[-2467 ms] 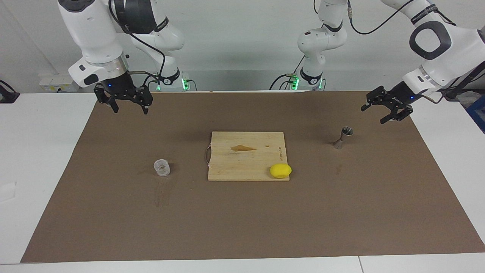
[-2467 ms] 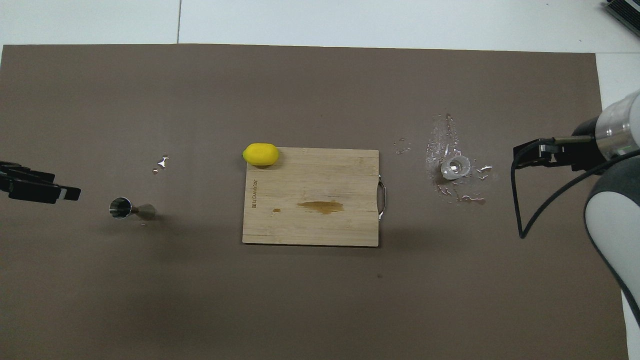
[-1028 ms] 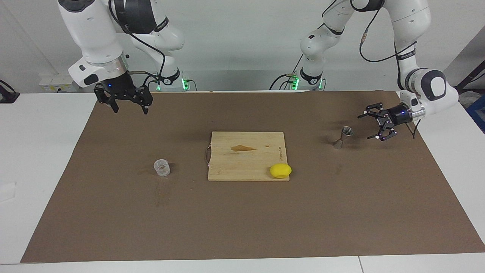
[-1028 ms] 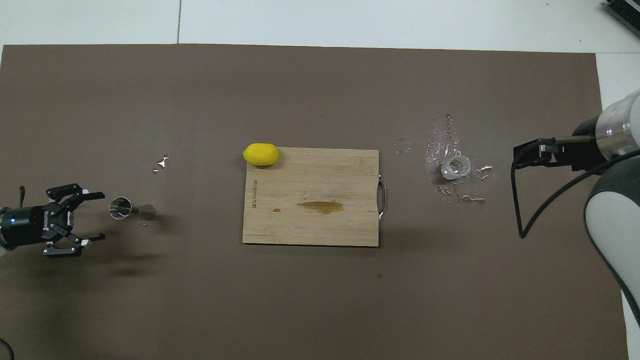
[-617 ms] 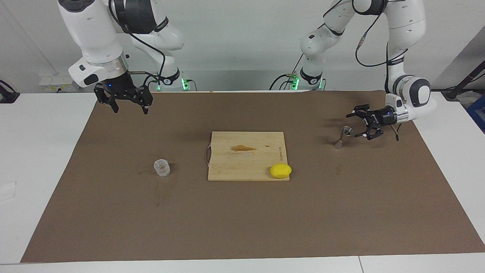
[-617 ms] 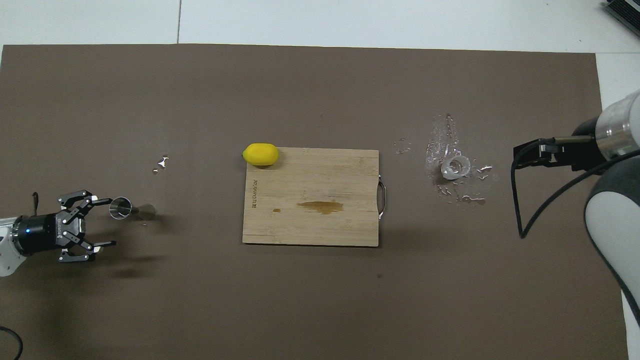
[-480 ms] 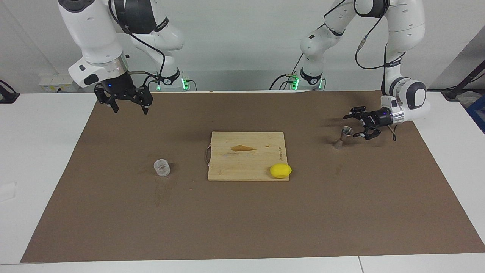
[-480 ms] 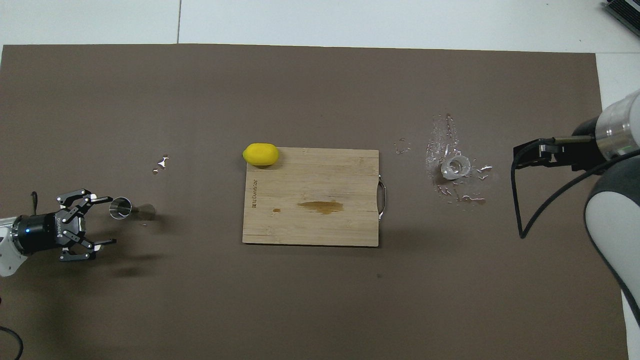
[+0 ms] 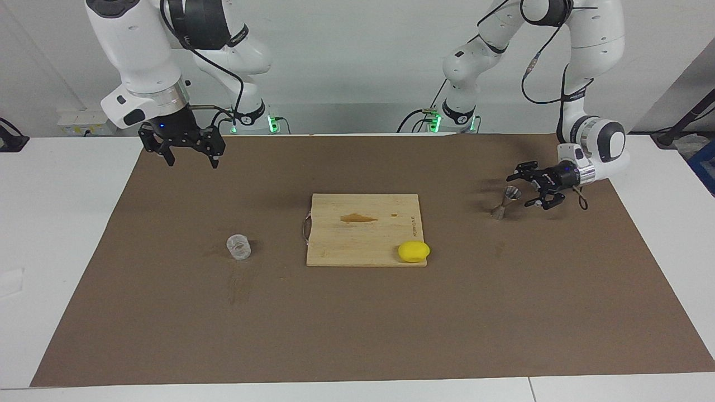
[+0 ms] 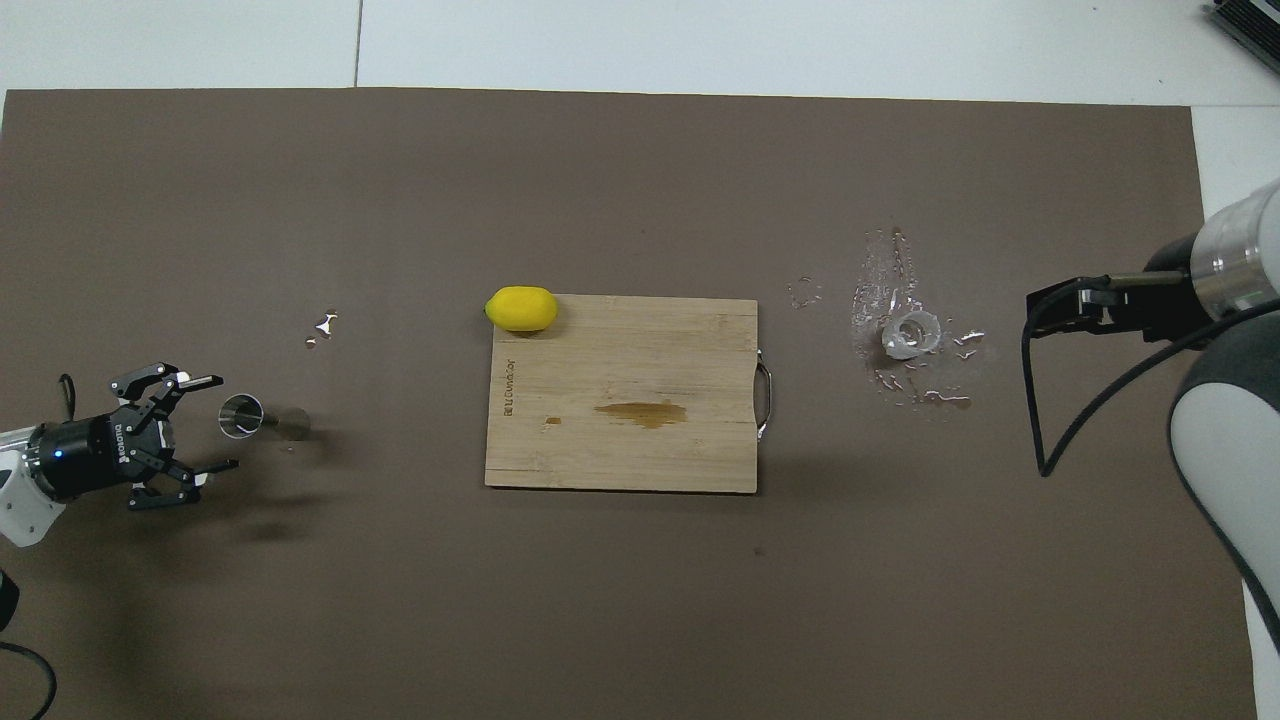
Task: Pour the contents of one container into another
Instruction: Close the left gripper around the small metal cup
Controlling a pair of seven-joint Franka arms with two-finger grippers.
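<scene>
Your left end effector gapes just beside the jigger near the worktop's end; your right end effector waits open, high over the worktop's other end.

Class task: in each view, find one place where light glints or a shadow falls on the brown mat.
Overhead view: wet splashes around the tumbler glint white; a soft shadow lies on the mat under the left claw. Facing view: a faint shadow sits beside the jigger.
</scene>
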